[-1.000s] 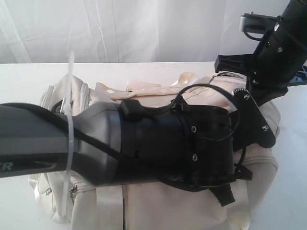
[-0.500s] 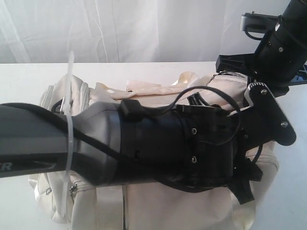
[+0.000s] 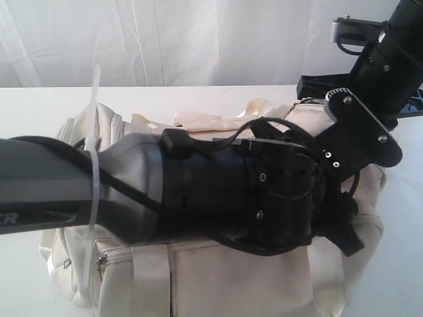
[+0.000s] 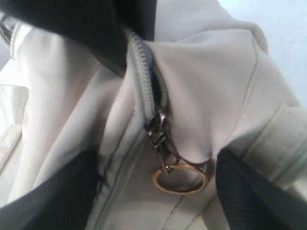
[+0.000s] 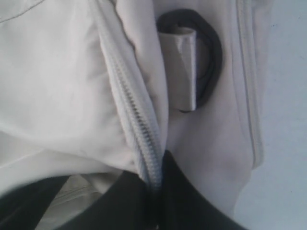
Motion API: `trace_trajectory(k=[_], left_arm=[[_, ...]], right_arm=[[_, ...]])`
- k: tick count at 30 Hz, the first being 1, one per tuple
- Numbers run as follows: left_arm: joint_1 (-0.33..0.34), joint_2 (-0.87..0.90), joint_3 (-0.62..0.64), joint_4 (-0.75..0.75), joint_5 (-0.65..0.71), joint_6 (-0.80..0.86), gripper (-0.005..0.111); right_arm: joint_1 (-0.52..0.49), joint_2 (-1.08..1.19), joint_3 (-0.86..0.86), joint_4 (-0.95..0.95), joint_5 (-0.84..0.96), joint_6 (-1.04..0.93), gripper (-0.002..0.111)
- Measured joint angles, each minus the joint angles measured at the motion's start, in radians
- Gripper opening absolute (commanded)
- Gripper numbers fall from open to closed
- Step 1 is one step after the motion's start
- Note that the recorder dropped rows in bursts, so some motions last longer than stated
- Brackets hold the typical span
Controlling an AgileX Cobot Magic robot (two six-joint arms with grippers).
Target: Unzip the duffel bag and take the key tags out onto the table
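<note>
The cream duffel bag (image 3: 231,277) lies on the white table (image 3: 39,105), and my left arm (image 3: 218,198) reaches across its top. In the left wrist view the grey zipper (image 4: 144,72) ends at a metal slider with a gold ring pull (image 4: 180,178). My left gripper (image 4: 158,163) is open, with one dark finger (image 4: 53,191) on each side of the pull and neither touching it. My right gripper (image 5: 156,184) is shut on the bag's zipper edge (image 5: 132,115) at the far right end. The key tags are hidden.
A black strap ring (image 5: 211,72) on a webbing loop sits beside the right gripper. My right arm (image 3: 383,66) comes down from the upper right. A loose cream strap (image 3: 205,122) lies across the bag's top. White curtain stands behind the table.
My left wrist has shifted right and risen a little, and its camera bracket has swung upward. The right arm has stayed in place.
</note>
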Motion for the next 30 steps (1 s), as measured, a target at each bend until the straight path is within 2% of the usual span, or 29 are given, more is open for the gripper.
trace_trajectory(k=[6,17,19,22,24,30], left_arm=[[0.0,0.0,0.0,-0.088,-0.009,0.0,0.051],[0.002,0.037,-0.01,-0.123,-0.04,0.045,0.05],[0.002,0.04,-0.01,-0.116,-0.042,0.055,0.04],[0.002,0.04,-0.01,-0.112,-0.03,0.059,0.012],[0.002,0.034,-0.01,-0.111,-0.009,0.062,0.0],[0.002,-0.021,-0.01,-0.129,0.076,0.1,0.0]], right_arm=[[0.0,0.0,0.0,0.0,0.002,0.0,0.0],[0.0,0.004,0.0,0.002,0.008,0.0,0.0],[0.0,0.003,0.0,0.002,0.009,0.0,0.0],[0.0,0.003,0.0,0.003,0.009,0.0,0.0],[0.0,0.005,0.0,0.008,0.009,0.0,0.0],[0.0,0.005,0.0,0.01,0.007,0.0,0.0]])
